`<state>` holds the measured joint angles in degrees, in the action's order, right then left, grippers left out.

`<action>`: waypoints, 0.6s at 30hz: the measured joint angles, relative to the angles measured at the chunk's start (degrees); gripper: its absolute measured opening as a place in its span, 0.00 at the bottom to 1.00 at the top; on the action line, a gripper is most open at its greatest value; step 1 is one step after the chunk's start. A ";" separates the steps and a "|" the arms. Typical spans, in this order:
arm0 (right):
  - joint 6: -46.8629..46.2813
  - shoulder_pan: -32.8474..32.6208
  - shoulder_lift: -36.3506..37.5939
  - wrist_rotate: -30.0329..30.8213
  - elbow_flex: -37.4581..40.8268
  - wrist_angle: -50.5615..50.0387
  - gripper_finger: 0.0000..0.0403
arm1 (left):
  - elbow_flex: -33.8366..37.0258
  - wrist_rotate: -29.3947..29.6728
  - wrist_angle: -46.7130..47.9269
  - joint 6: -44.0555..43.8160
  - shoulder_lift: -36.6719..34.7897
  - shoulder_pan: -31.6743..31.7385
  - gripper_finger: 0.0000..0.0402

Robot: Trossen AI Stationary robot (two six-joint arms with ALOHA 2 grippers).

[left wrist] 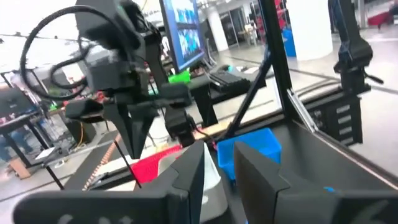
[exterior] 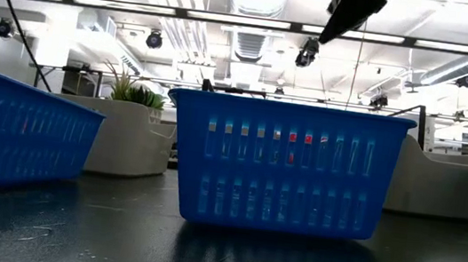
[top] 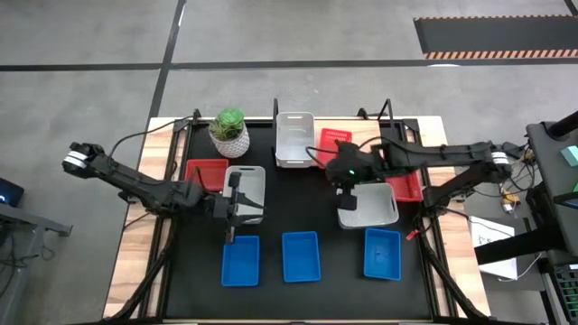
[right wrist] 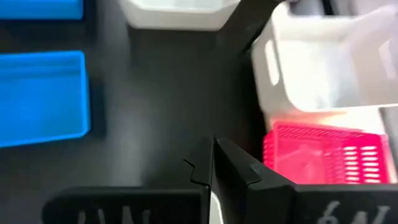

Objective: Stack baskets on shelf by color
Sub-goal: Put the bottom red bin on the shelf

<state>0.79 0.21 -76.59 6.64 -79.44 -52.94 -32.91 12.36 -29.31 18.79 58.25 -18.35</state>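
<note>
Three white-grey baskets show in the high view: one under my left gripper, one under my right gripper, and one at the far middle. Red baskets lie at the left, the far middle and the right. Three blue baskets stand in a row near the front edge. My left gripper is at the left white basket's left side. My right gripper is at the right white basket's left edge. I cannot make out the shelf's wooden board. My left gripper has nothing between its two nearly shut fingers. In the low view the left white basket appears to sit on the table. My right gripper's fingers are shut, with a white sliver showing between them far back. They slant down over the left edge of the right white basket.
A green plant in a white ribbed pot stands at the far left. Thin black frame posts rise at the far edge. Bare black tabletop lies between the left and right white baskets. Cables trail behind both arms.
</note>
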 joint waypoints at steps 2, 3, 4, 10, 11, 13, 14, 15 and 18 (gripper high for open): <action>-0.16 1.60 -2.43 -2.01 -2.35 -2.94 0.02 | 0.35 0.00 -0.25 -0.24 -1.13 -0.01 0.17; -0.16 2.23 -3.56 -2.20 -3.10 -4.37 0.02 | 0.50 0.00 -0.28 -0.32 -1.68 -0.03 0.17; -0.14 2.81 -4.53 -2.37 -3.60 -5.61 0.02 | 0.59 0.00 -0.35 -0.37 -2.11 -0.04 0.17; 0.25 5.62 -9.30 -2.59 -3.74 -11.64 0.02 | 0.96 -0.02 -0.38 -1.49 -2.13 -0.04 0.17; 0.26 6.03 -10.05 -2.58 -3.67 -12.35 0.02 | 0.96 -0.04 -0.46 -1.91 -2.01 -0.04 0.17; 0.58 6.71 -11.31 -2.60 -3.67 -12.76 0.02 | 0.96 -0.04 -0.09 -1.95 -1.96 -0.04 0.17; 0.96 7.12 -11.93 -2.58 -3.67 -12.64 0.02 | 0.96 -0.04 -0.18 -1.95 -1.96 -0.04 0.17; 1.47 7.49 -12.53 -2.60 -3.67 -12.53 0.02 | 0.96 -0.04 -0.30 -1.95 -1.96 -0.04 0.17; 2.58 8.74 -14.44 -2.59 -3.67 -12.30 0.02 | 0.94 -0.07 -0.12 -2.01 -2.00 -0.04 0.17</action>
<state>3.37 8.96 -91.03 4.05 -83.11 -65.25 -31.97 12.29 -29.43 16.78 56.25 -18.39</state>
